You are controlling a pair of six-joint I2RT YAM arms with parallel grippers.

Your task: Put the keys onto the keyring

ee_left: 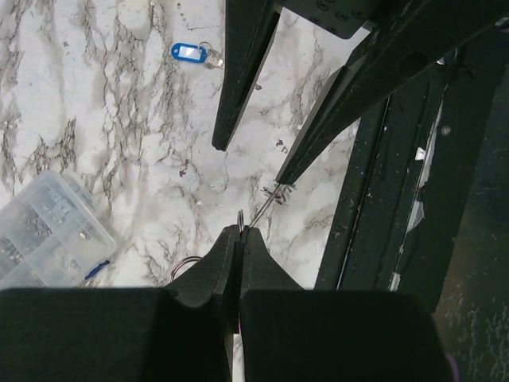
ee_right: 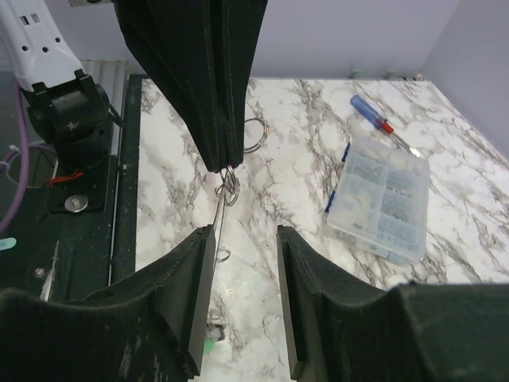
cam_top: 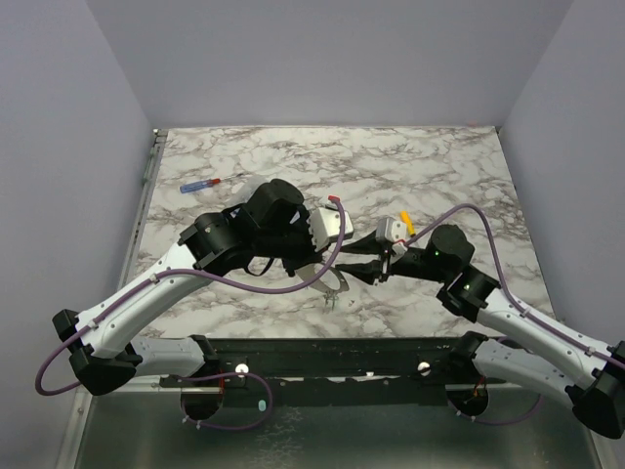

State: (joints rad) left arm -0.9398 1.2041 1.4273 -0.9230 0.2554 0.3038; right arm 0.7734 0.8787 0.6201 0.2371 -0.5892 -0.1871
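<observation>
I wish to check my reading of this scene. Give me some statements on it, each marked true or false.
1. The left gripper is shut on the keyring. True.
2. The right gripper is fully shut. False: its fingers stand apart.
3. The blue-tagged key lies on the table, away from both grippers. True.
4. The screwdriver lies inside the clear box. False: it lies on the table outside it.

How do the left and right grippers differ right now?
The left gripper has its fingers pressed together, pinching the keyring wire. The right gripper has its fingers apart with a clear gap. The left gripper holds something, while the right gripper appears to clamp nothing, the wire only running beside one finger. Shared: black fingers, tips facing each other over the marble table.
</observation>
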